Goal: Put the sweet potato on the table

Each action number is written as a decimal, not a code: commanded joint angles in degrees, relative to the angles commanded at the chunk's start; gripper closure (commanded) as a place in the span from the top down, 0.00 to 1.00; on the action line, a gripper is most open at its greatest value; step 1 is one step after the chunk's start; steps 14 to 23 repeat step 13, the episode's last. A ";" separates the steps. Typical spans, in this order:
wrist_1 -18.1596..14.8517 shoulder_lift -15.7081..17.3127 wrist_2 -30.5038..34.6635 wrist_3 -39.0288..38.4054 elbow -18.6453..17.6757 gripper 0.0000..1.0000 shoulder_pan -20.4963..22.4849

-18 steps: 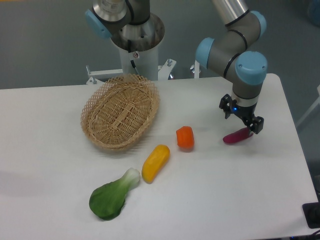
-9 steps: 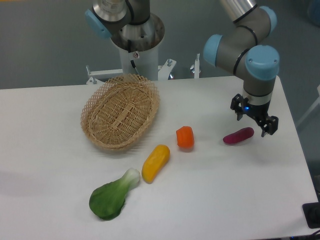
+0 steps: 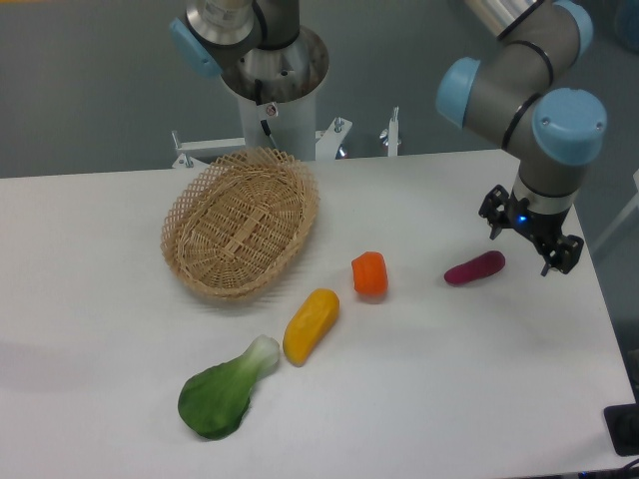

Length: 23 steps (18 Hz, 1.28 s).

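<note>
Sweet potato: the slim magenta-purple sweet potato [image 3: 475, 268] is lying flat on the large white matte table [image 3: 449, 399], right of the short orange pepper-like piece [image 3: 369, 274], touching nothing else.
Gripper: the black two-finger gripper [image 3: 532, 245] is hanging above and to the right of the sweet potato, clear of it.
Jaws: they are standing apart with nothing between them.
Why it is lying so: resting on its long side, tilted up to the right, it is probably stable and unlikely to roll.
Task progress: judging by this, the placement is looking done; the arm needs only to be clear.
Others: a woven wicker oval basket [image 3: 241, 226], a yellow-orange oblong vegetable [image 3: 311, 324] and a green leafy toy [image 3: 225, 392] are sitting well to the left.
</note>
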 joint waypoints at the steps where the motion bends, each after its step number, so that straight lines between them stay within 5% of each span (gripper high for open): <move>1: 0.00 -0.35 -0.97 -0.35 0.62 1.00 0.00; 23: -0.18 -1.59 -0.80 -0.88 1.76 1.00 -0.97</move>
